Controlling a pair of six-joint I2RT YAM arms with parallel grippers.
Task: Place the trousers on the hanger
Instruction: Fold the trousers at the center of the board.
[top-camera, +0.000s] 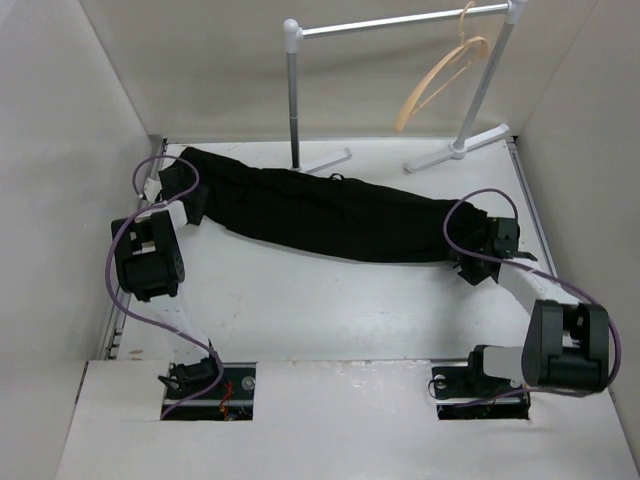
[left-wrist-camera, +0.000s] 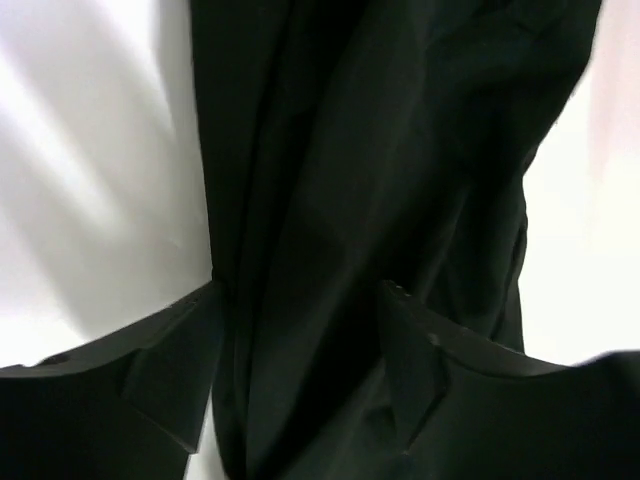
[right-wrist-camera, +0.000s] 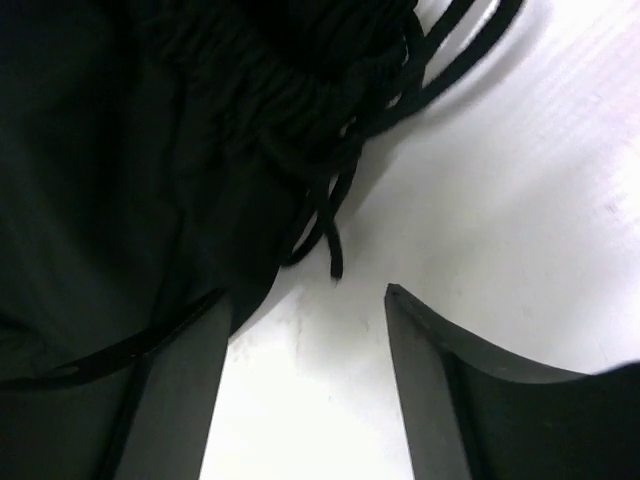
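The black trousers (top-camera: 320, 212) lie stretched across the table from far left to right. The tan wooden hanger (top-camera: 440, 72) hangs on the rail at the back right, away from both grippers. My left gripper (top-camera: 192, 208) is at the trousers' left end. In the left wrist view it (left-wrist-camera: 300, 345) is open, with trouser fabric (left-wrist-camera: 380, 150) lying between its fingers (left-wrist-camera: 175, 360). My right gripper (top-camera: 466, 262) is at the right end. In the right wrist view it (right-wrist-camera: 305, 335) is open over bare table, just short of the gathered waistband (right-wrist-camera: 290, 90) and its drawstrings (right-wrist-camera: 335, 255).
The white-and-silver garment rail (top-camera: 400, 20) stands at the back, its feet (top-camera: 330, 160) on the table just behind the trousers. White walls close in the left, right and back sides. Purple cables loop off both arms.
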